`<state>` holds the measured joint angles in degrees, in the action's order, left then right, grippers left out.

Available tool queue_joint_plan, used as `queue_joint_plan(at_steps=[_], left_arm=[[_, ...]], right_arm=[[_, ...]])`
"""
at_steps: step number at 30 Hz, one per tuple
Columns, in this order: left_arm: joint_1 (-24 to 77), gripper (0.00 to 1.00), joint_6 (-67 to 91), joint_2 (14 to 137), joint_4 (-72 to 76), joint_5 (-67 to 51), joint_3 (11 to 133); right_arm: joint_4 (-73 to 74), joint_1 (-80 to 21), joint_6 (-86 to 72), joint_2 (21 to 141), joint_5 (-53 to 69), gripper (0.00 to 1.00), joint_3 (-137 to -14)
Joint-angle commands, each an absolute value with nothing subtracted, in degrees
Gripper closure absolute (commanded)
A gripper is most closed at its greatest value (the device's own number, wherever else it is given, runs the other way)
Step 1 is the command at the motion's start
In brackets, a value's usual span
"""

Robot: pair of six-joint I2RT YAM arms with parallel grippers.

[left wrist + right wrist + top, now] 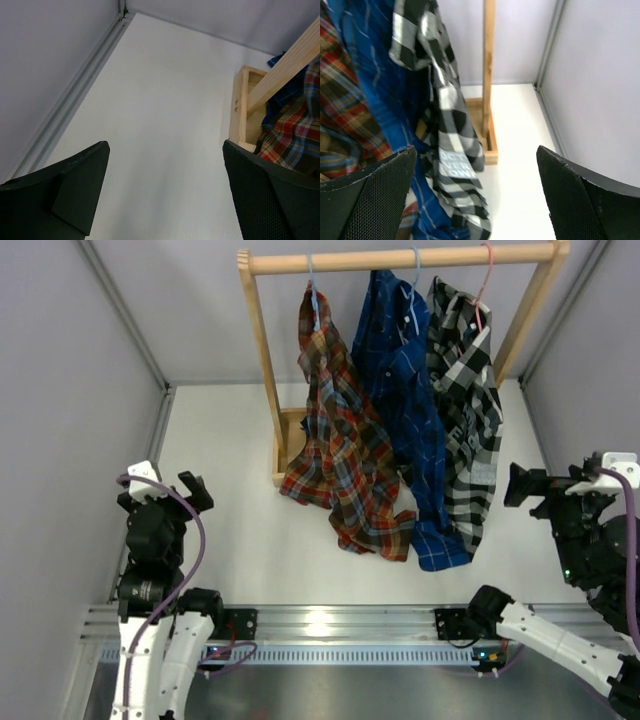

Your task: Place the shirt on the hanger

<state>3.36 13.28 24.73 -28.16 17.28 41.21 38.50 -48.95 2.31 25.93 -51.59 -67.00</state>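
Observation:
The red-orange plaid shirt (340, 440) hangs from the light-blue wire hanger (314, 292) at the left of the wooden rail, its lower part trailing on the table. It shows at the right of the left wrist view (292, 135) and at the left of the right wrist view (342, 120). My left gripper (190, 490) is open and empty near the table's left side, away from the shirt; in its wrist view the gripper (165, 190) frames bare table. My right gripper (522, 485) is open and empty at the right, beside the black-and-white shirt; its own view shows the gripper (475, 195) wide apart.
A wooden clothes rack (400, 258) stands at the back, its base (240, 110) on the table. A navy blue plaid shirt (405, 390) and a black-and-white plaid shirt (465, 410) on a pink hanger (485, 280) hang to the right. Grey walls (70, 370) enclose the table.

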Motion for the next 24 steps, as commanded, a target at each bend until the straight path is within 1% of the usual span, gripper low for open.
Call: queue_joint_plan(at_steps=[1, 4, 8, 13, 24], left_arm=[[3.16, 0.02, 11.52, 20.04, -25.93, 15.04, 40.43], [4.12, 0.02, 10.90, 18.99, -25.93, 12.22, 39.55], [6.15, 0.02, 10.81, 18.28, -26.45, 14.23, 39.73], [6.33, 0.02, 10.99, 15.29, -25.84, 13.01, 37.62], [6.59, 0.02, 11.34, 15.64, -25.84, 13.80, 37.35]], right_arm=[[47.72, -48.43, 0.35, 23.31, -54.40, 0.01, -65.40], [49.66, -48.43, 0.44, 19.71, -54.67, 0.01, -62.32], [49.57, -48.43, -1.65, 15.74, -55.72, 0.01, -57.06], [49.48, -48.43, -2.37, 13.71, -57.21, 0.00, -55.37], [50.62, -48.43, -2.02, 11.16, -60.29, 0.01, -52.56]])
